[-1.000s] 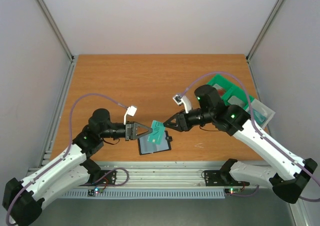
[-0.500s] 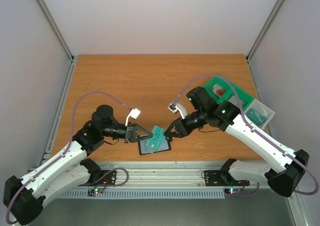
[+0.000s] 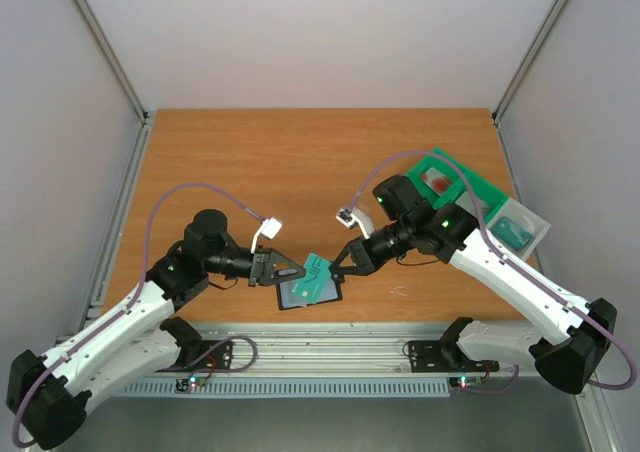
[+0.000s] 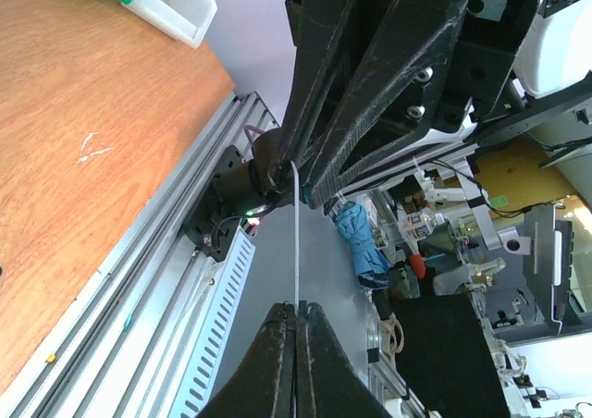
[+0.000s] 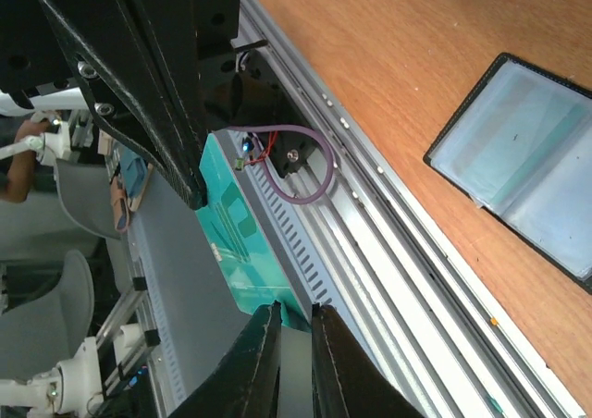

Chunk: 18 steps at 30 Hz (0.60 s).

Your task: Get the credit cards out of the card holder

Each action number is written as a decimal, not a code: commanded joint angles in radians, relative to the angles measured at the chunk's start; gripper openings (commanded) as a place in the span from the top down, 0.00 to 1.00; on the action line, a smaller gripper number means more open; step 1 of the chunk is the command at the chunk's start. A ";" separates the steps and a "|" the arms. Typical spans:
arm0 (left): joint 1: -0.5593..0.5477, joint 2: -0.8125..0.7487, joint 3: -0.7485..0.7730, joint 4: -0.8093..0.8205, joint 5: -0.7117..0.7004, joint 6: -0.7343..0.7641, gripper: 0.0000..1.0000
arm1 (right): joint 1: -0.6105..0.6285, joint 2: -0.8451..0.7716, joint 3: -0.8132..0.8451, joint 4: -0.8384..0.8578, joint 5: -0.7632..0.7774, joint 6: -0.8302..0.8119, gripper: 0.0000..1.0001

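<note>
The card holder (image 3: 299,296) lies open on the table near the front edge, black with a grey-blue inside; it also shows in the right wrist view (image 5: 527,159). My left gripper (image 3: 298,269) is shut on one edge of a thin teal card (image 3: 317,266) and holds it above the holder. The card is edge-on in the left wrist view (image 4: 296,238). My right gripper (image 3: 336,266) is at the card's other end. Its jaws stand a little apart, with the card's corner (image 5: 242,252) between the fingertips. No loose pale grey card shows.
A green compartment tray (image 3: 476,186) with a red item (image 3: 437,180) stands at the right. A white bin (image 3: 533,219) holding a teal item (image 3: 512,231) sits beside it. The aluminium rail (image 3: 330,344) runs along the table's near edge.
My right gripper has moved down at the teal card's free end. My left gripper has shifted slightly with the card. The card holder has not moved.
</note>
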 commanded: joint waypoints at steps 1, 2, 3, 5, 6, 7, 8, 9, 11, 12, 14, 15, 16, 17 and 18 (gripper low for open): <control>-0.003 -0.006 -0.005 0.056 0.016 -0.003 1.00 | 0.003 -0.006 -0.010 0.056 -0.041 0.015 0.90; -0.004 -0.007 -0.005 0.057 0.016 -0.005 1.00 | 0.003 -0.005 -0.012 0.059 -0.042 0.017 0.90; -0.003 -0.007 -0.005 0.056 0.016 -0.005 0.99 | 0.003 -0.006 -0.014 0.065 -0.045 0.020 0.89; -0.004 -0.007 -0.005 0.059 0.018 -0.007 1.00 | 0.003 -0.012 -0.018 0.079 -0.055 0.029 0.86; -0.004 -0.007 -0.006 0.061 0.019 -0.009 1.00 | 0.003 -0.012 -0.020 0.086 -0.058 0.035 0.85; -0.004 -0.007 -0.006 0.062 0.019 -0.010 1.00 | 0.003 -0.015 -0.021 0.094 -0.061 0.042 0.85; -0.004 -0.007 -0.006 0.062 0.018 -0.010 1.00 | 0.003 -0.014 -0.023 0.101 -0.065 0.048 0.85; -0.005 -0.007 -0.008 0.064 0.018 -0.010 1.00 | 0.003 -0.011 -0.024 0.107 -0.072 0.053 0.86; -0.005 -0.005 -0.009 0.068 0.021 -0.012 1.00 | 0.003 -0.006 -0.028 0.121 -0.086 0.062 0.89; -0.005 -0.005 -0.010 0.068 0.023 -0.013 1.00 | 0.003 -0.004 -0.031 0.126 -0.090 0.065 0.90; -0.004 -0.008 -0.013 0.068 0.024 -0.017 1.00 | 0.002 -0.004 -0.034 0.133 -0.091 0.068 0.91; -0.004 -0.011 -0.014 0.068 0.024 -0.018 1.00 | 0.003 -0.005 -0.034 0.136 -0.091 0.068 0.91; -0.005 -0.013 -0.015 0.068 0.022 -0.018 1.00 | 0.003 -0.006 -0.036 0.139 -0.092 0.069 0.89; -0.005 -0.013 -0.015 0.068 0.022 -0.018 1.00 | 0.003 -0.009 -0.036 0.139 -0.088 0.069 0.86; -0.004 -0.013 -0.015 0.068 0.024 -0.020 1.00 | 0.003 -0.012 -0.037 0.140 -0.086 0.070 0.85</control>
